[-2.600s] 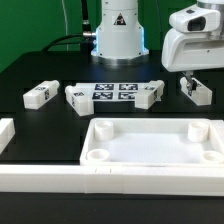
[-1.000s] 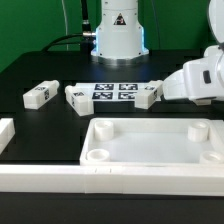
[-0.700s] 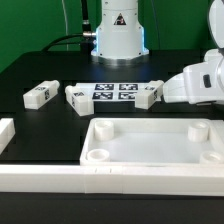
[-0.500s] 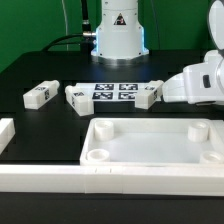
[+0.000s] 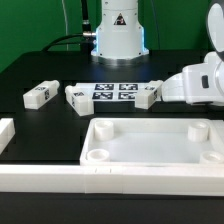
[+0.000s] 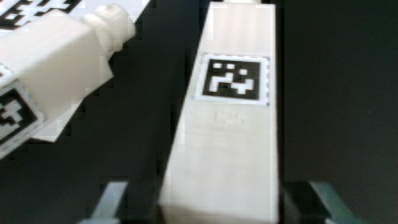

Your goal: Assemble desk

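When the exterior view is read from its left, an outer leg [image 5: 40, 94] lies at nine o'clock on the black desk [image 5: 30, 65], only a small gap from the next. Next, a second leg [image 5: 76, 98] lies just beside the marker board [image 5: 113, 92], with a third leg [image 5: 150, 95] at the board's other end. The robot base [image 5: 118, 35] stands at twelve o'clock. The tray-like top [image 5: 150, 143] occupies six o'clock, rim up, its corner sockets [image 5: 97, 155] empty, with a border rail [image 5: 100, 182] in front. At three o'clock the arm [image 5: 200, 85] sits low over the desk and hides its own jaws from this camera.

The wrist view supplies the finding. A fourth leg [image 6: 222, 130] lies flat, tag uppermost, its long axis running straight out from between the jaws. One finger [image 6: 118, 200] stands at each long side, so the jaws span its short width. Whether the pads press the leg or stand a sliver off cannot be told. A neighbouring tagged part [image 6: 63, 75] (probably the third leg) lies near, apart and angled.

Judgement: no leg is fitted. The next move calls for a lift toward the top, at about seven o'clock from the arm.
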Robot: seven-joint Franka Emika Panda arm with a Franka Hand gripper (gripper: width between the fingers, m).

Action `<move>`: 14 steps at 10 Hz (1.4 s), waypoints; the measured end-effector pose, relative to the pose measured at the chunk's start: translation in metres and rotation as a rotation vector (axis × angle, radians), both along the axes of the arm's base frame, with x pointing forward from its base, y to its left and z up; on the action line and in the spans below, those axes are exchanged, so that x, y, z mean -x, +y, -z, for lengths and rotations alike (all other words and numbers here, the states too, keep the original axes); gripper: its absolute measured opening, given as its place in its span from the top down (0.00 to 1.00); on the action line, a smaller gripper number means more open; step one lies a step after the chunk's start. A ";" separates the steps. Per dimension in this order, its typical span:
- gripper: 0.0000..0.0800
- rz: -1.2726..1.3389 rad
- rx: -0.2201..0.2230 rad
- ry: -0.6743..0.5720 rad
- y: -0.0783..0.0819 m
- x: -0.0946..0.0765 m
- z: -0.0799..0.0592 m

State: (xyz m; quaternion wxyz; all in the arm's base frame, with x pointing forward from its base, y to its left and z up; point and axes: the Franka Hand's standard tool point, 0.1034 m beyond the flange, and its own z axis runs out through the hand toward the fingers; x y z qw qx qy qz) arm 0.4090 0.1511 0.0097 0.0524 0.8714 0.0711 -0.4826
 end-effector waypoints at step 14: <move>0.63 0.086 -0.155 -0.321 -0.035 -0.085 -0.114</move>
